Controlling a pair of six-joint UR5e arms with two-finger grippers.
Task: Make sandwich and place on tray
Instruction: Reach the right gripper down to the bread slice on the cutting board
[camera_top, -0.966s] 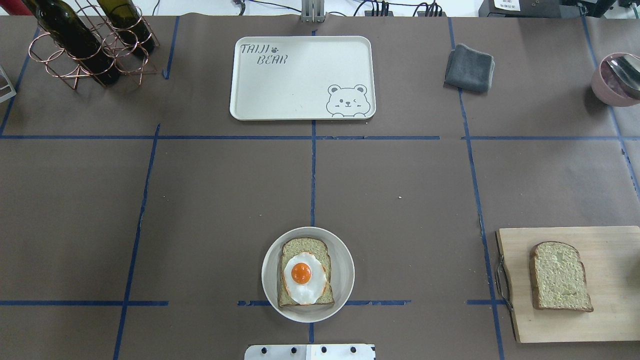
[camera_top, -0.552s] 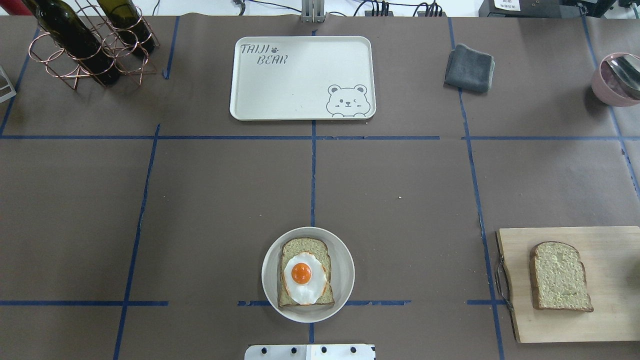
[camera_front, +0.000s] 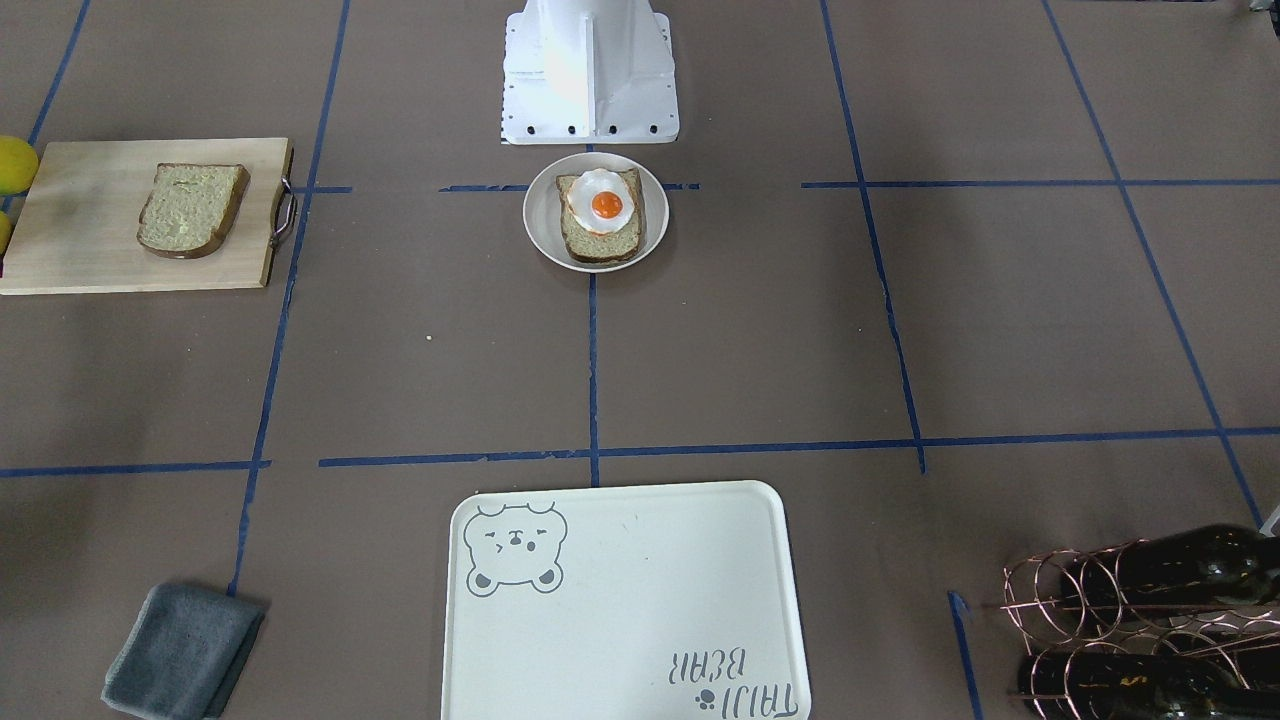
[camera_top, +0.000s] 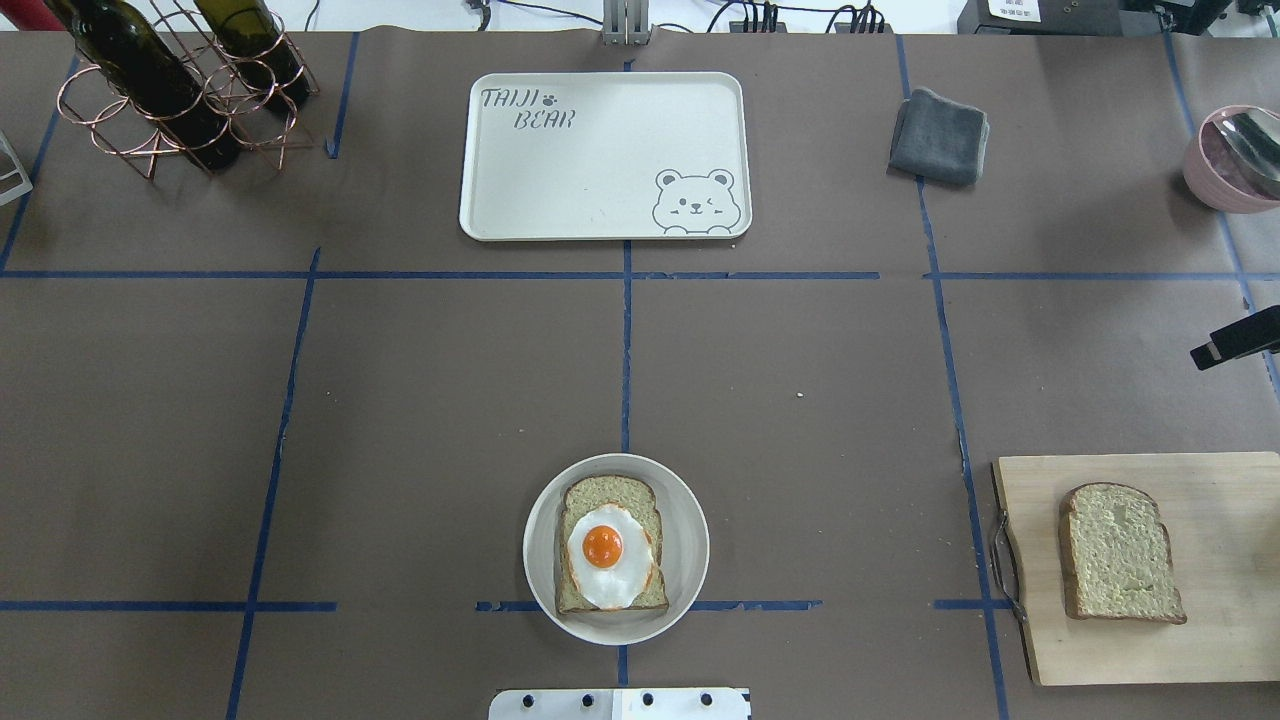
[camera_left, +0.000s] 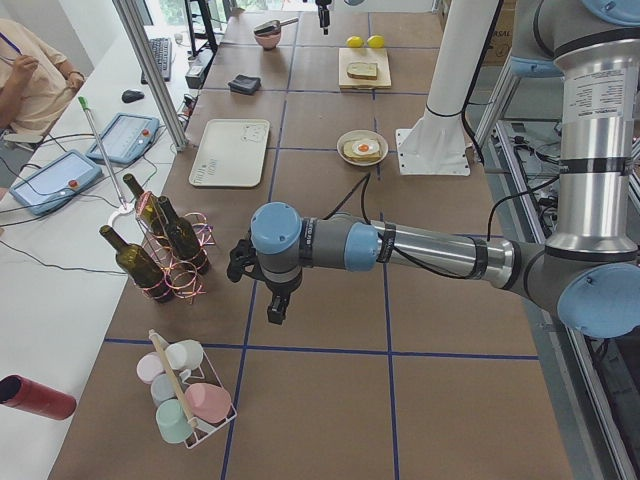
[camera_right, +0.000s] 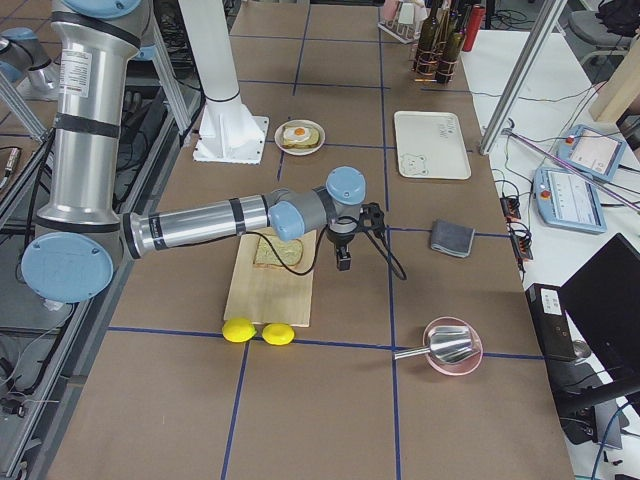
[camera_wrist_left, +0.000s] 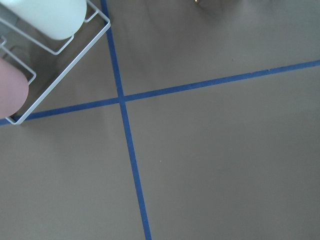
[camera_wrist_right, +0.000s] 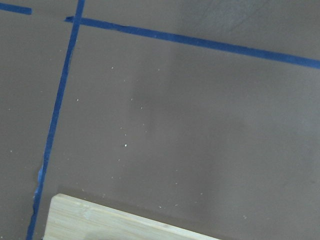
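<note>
The jaws of the right arm (camera_right: 200, 228) point down over the table (camera_top: 800, 400) just beside the cutting board (camera_top: 1220, 640), and those of the left arm (camera_left: 430, 250) hang near the bottle rack (camera_left: 170, 245), well away from the food; whether either pair is spread or closed cannot be told. The sandwich is in two parts: one bread slice (camera_top: 610, 492) topped with the fried egg (camera_top: 605, 560) lies on the round plate (camera_top: 690, 545) near the robot's base, and the second slice (camera_top: 1120, 550) lies flat on the board. The tray (camera_top: 600, 170) sits at the table's far side, well apart from the plate, with a folded grey cloth (camera_top: 938, 137) to its right.
</note>
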